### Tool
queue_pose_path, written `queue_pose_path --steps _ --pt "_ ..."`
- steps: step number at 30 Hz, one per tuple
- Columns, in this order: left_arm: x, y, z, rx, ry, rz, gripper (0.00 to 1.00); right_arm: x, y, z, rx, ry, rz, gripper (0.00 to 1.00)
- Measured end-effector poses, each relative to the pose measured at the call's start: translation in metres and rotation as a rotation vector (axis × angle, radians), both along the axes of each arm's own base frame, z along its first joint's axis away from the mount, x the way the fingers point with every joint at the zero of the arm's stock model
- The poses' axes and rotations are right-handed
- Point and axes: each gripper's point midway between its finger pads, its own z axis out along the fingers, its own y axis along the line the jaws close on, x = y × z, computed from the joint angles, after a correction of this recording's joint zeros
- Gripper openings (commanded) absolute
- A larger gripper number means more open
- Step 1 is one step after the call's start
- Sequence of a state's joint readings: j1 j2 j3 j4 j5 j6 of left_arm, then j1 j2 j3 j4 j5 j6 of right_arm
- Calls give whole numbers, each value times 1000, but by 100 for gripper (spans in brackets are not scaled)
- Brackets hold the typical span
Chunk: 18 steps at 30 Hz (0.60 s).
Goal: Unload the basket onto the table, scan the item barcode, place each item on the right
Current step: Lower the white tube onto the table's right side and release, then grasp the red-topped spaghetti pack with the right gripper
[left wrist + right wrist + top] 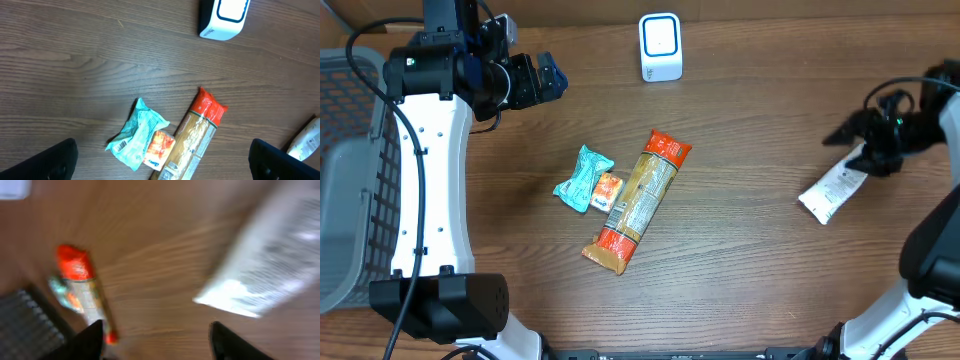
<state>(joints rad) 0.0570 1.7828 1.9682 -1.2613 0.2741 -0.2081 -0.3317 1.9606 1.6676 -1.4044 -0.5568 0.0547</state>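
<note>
Right gripper (157,342) is moving and opening, empty, by the white packet (833,190), which is lying flat at the right of the table (750,270); left gripper (545,78) is hanging wide open, empty, left of the scanner (660,47); pasta (638,200), teal pouch (583,178) and orange sachet (608,189) are lying touching mid-table, between both arms.

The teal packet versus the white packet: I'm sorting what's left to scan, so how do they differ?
The teal packet is crumpled and short; the white packet is flatter and longer. The teal packet touches an orange packet mid-table; the white packet lies alone, far right. Both lie on the wooden table.
</note>
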Motion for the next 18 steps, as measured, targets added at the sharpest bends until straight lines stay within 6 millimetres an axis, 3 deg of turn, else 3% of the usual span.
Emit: queue_pose_path --steps 6,8,11,14,18 --pt "0 0 0 0 0 0 100 22 93 14 77 -145 218 80" --pt "0 0 0 0 0 0 100 20 141 7 102 -168 310 75" --pt "0 0 0 0 0 0 100 8 201 -12 135 -169 390 73" --pt "0 0 0 0 0 0 100 -18 252 -35 150 -122 433 70" --pt "0 0 0 0 0 0 100 -39 290 -58 142 -79 419 66"
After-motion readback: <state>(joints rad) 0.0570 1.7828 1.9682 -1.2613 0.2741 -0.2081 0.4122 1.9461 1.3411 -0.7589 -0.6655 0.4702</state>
